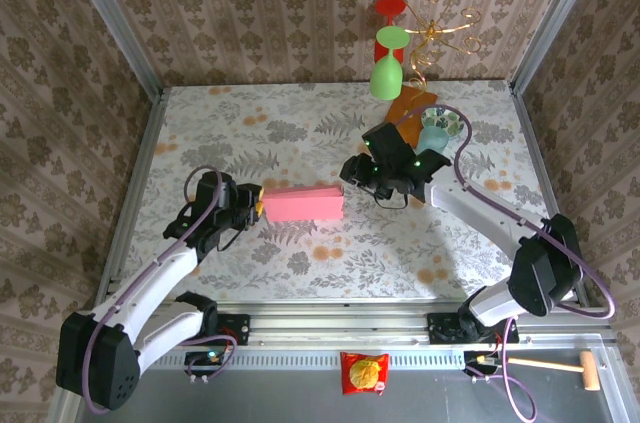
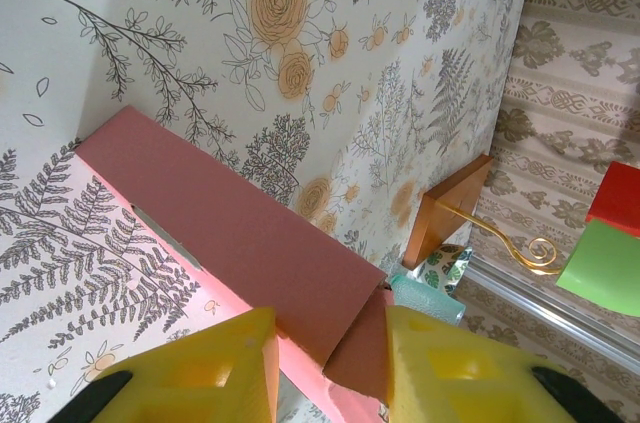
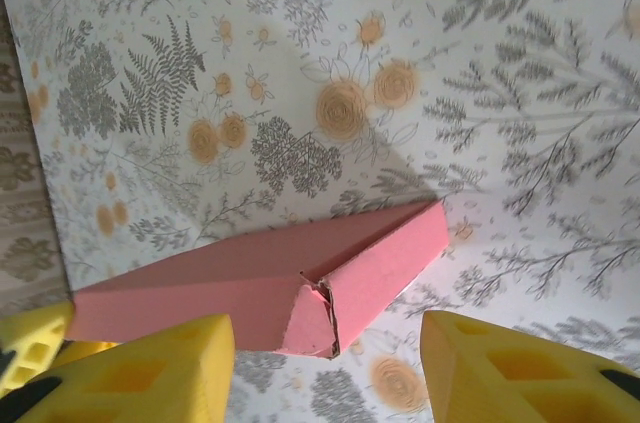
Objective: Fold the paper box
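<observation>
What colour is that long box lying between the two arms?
The paper box is plain pink with no print, seen best in the top external view.

In the left wrist view, the near end of the paper box (image 2: 250, 243) runs off the bottom edge between the yellow fingers of the left gripper (image 2: 330, 333). The fingers are cut by that edge too, and whether they press the box cannot be told. In the right wrist view, the box's lower left edge slips behind a finger (image 3: 150, 368) of the right gripper (image 3: 325, 343), and both fingers are cropped at the bottom. From above, the wooden stand (image 1: 412, 103) behind the box is partly covered by a green cup (image 1: 385, 78). The print on the packet (image 1: 364, 373), well in front of the box, is too small to read.
</observation>
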Motion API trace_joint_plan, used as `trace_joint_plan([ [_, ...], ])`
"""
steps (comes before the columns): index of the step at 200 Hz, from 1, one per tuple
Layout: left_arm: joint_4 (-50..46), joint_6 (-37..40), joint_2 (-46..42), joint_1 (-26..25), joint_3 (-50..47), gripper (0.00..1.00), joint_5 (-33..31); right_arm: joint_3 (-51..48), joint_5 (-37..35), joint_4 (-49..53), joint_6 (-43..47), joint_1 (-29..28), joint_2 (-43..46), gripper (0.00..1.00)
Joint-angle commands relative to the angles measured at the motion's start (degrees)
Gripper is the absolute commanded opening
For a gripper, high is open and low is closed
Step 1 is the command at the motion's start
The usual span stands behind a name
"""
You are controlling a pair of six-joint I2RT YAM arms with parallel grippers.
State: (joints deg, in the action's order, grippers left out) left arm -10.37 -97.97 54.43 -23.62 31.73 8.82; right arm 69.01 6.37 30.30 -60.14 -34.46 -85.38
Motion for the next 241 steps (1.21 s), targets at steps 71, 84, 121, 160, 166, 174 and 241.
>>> trace_joint_plan([
  [71,-4.91,-0.79,1.84,-0.73,-0.88,0.3,0.92,-2.16,9.79,-1.9,-11.85,0.58,-3.28,0.41],
  [84,-4.71,-0.76,1.98,-0.73,-0.96,0.3,0.99,-2.71,9.98,-2.61,-12.27,0.58,-3.3,0.4],
  [121,-4.21,-0.83,2.5,-0.73,-0.96,0.3,1.12,-3.97,9.61,-3.78,-12.9,0.7,-3.65,0.3],
  [160,-4.37,-0.68,2.45,-0.73,-0.88,0.3,1.35,-5.11,9.87,-4.32,-12.99,1.15,-3.92,0.25],
  [166,-4.38,-0.63,2.3,-0.73,-0.88,0.3,1.31,-5.43,9.95,-4.46,-12.99,1.23,-3.99,0.25],
  [174,-4.49,-0.47,2.15,-0.73,-0.88,0.3,1.38,-5.71,10.0,-4.62,-12.99,1.32,-4.13,0.24],
  [241,-4.31,3.79,1.25,0.15,0.16,0.39,4.04,-7.5,9.68,-4.49,-12.3,1.85,-4.25,0.13],
])
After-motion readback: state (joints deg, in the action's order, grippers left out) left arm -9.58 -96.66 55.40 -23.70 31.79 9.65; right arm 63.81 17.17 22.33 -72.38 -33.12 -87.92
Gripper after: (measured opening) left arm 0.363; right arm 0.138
